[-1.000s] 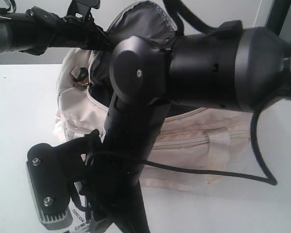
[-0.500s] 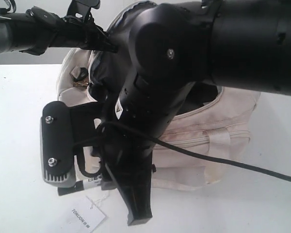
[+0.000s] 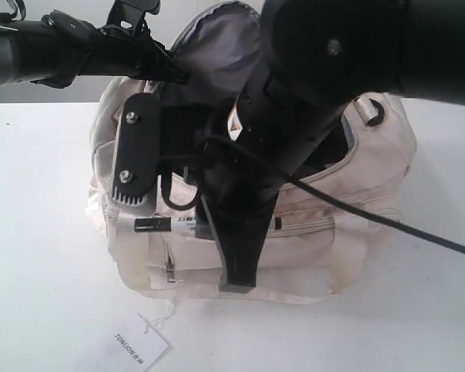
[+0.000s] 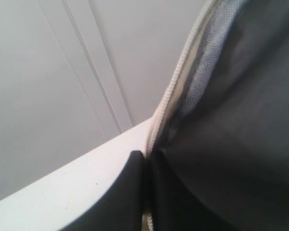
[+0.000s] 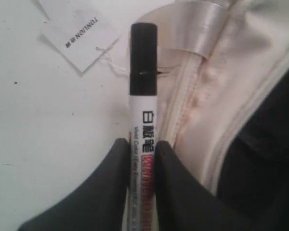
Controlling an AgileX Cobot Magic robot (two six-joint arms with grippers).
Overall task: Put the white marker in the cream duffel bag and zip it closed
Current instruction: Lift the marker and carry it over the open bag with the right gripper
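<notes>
The cream duffel bag [image 3: 372,170] stands mid-table with its curved top flap [image 3: 217,46] lifted, dark lining showing. My left gripper [image 3: 169,74] is shut on the flap's zipper edge [image 4: 183,72]; in the left wrist view its fingers [image 4: 130,192] pinch that edge. My right gripper [image 5: 142,149] is shut on the white marker [image 5: 143,96], black cap pointing away from the wrist. In the exterior view the marker [image 3: 167,225] lies level in front of the bag's front side, below the opening. The right arm hides much of the opening.
A white paper tag [image 3: 139,349] printed "TONLION" lies on the white table [image 3: 39,232] in front of the bag, tied on by a thin string; the right wrist view shows the tag [image 5: 79,33] too. A black cable [image 3: 387,221] crosses the bag's front.
My right arm has risen and moved back from the table's front toward the bag, carrying the marker up to the bag's front side. The left gripper has kept holding the flap.
</notes>
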